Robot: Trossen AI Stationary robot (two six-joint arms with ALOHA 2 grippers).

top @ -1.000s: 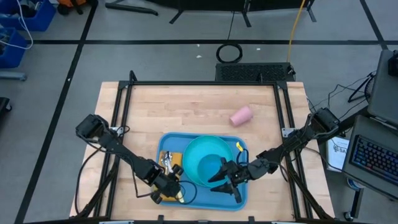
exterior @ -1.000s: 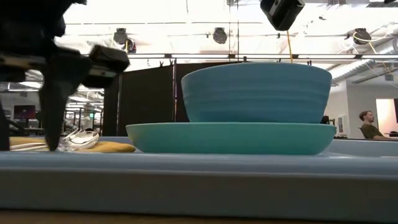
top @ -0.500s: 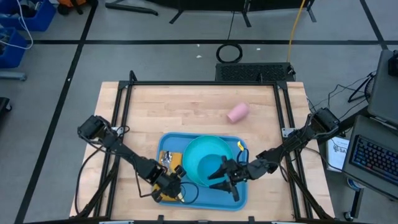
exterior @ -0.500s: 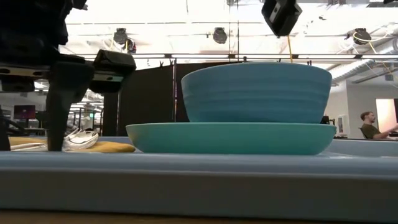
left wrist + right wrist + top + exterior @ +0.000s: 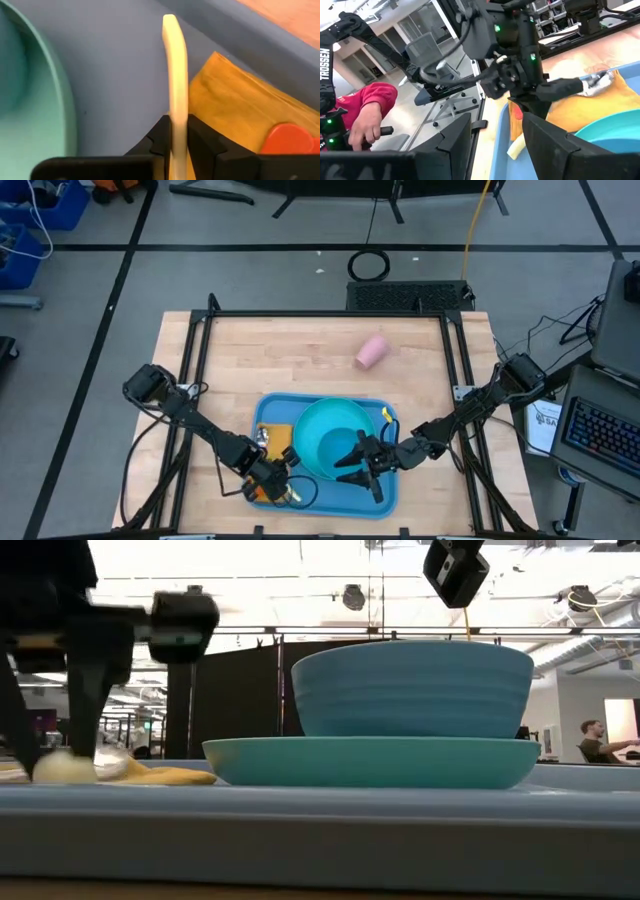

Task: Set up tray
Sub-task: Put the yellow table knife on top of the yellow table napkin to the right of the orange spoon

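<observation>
Left gripper (image 5: 179, 142) clamped on cream plastic utensil handle (image 5: 175, 75).
Held over yellow-orange napkin (image 5: 235, 110) in light-blue rectangular plastic tray (image 5: 262, 418); right gripper (image 5: 360, 470) spread apart over round turquoise plate (image 5: 315, 450).

Arms: two, dark, slender jointed links, boxy black housings at the shoulder ends.
Cabling: thin black cables looping off both arms near the bases.
Left gripper (image 5: 179, 145): two matte black fingers (image 5: 161, 142) with squared tips.
Right gripper (image 5: 495, 137): black, broad angular fingers.
Indicator lights: small green LEDs on the far arm's wrist.
Marking: white "TROSSEN" lettering on a dark link.
</observation>
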